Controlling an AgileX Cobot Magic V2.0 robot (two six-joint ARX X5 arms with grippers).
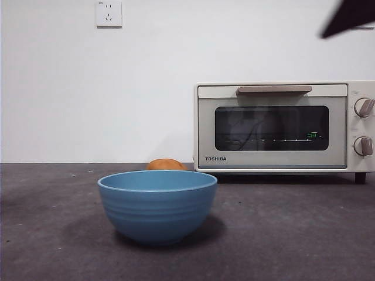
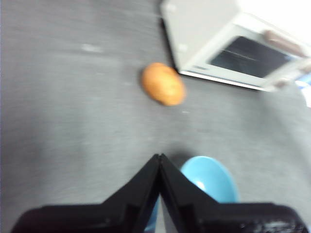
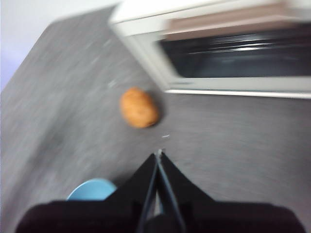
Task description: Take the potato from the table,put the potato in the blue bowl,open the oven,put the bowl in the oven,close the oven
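Note:
The blue bowl (image 1: 157, 205) stands upright and empty on the table (image 1: 293, 234), near the front. Behind it lies the potato (image 1: 166, 165), close to the left corner of the oven (image 1: 281, 126), whose door is closed. In the left wrist view my left gripper (image 2: 159, 156) hangs shut and empty high above the table, with the potato (image 2: 163, 83) ahead and the bowl (image 2: 211, 178) just beside its jaws. My right gripper (image 3: 159, 153) is shut on nothing too, above the table with the potato (image 3: 139, 108) and the oven door (image 3: 233, 53) ahead. A black arm tip (image 1: 351, 16) shows at the top right.
A white wall with a power socket (image 1: 109, 13) stands behind the table. The oven has two knobs (image 1: 364, 108) on its right side and a beige bar handle (image 1: 274, 89) along the top of the door.

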